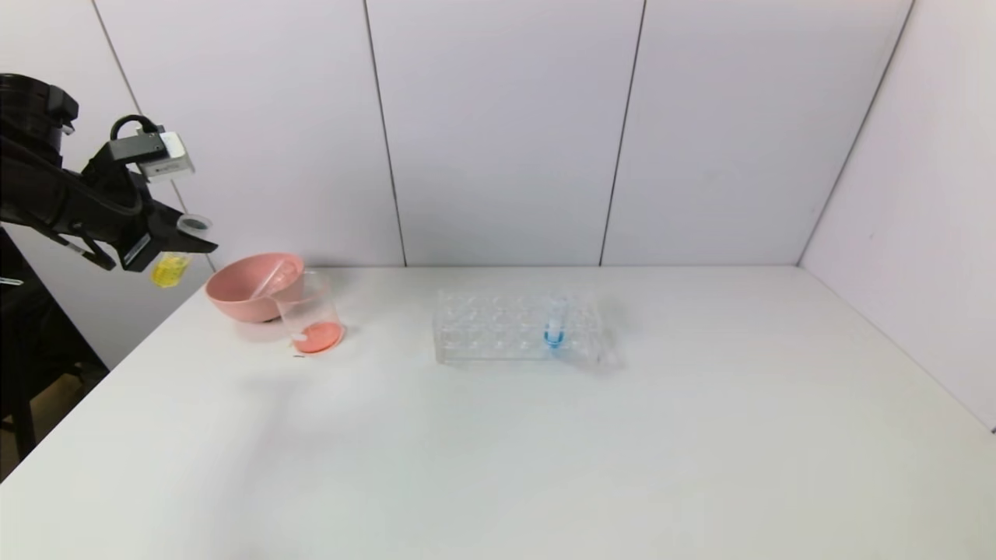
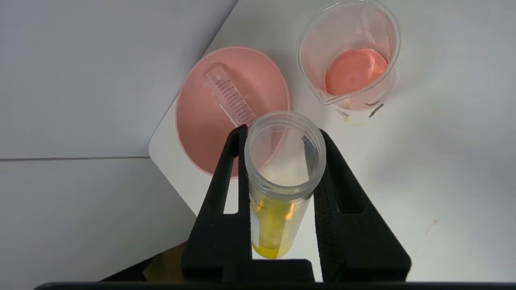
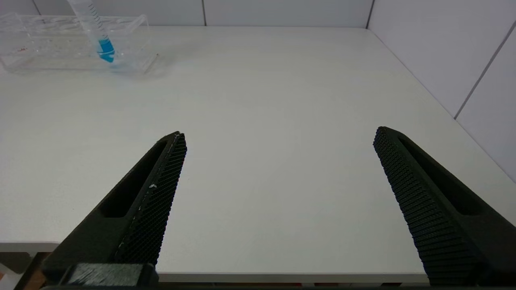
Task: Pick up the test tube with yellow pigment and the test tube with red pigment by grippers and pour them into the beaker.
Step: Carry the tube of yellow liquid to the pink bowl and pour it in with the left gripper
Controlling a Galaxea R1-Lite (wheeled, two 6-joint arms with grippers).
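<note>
My left gripper (image 1: 175, 241) is shut on the test tube with yellow pigment (image 1: 170, 268). It holds the tube roughly upright and mouth up, high in the air, just off the table's far left corner, left of the beaker (image 1: 311, 311). In the left wrist view the jaws (image 2: 282, 133) clamp the tube (image 2: 278, 217) below its rim, with the beaker (image 2: 314, 48) apart from it. The beaker has red-orange liquid at its bottom. No tube with red liquid shows. My right gripper (image 3: 280, 135) is open and empty above the table's near edge.
A pink bowl (image 1: 249, 288) stands just left of the beaker, with an empty clear graduated tube (image 2: 229, 94) lying in it. A clear tube rack (image 1: 517, 327) at the table's middle back holds a blue-liquid tube (image 1: 554, 327), which also shows in the right wrist view (image 3: 98, 32).
</note>
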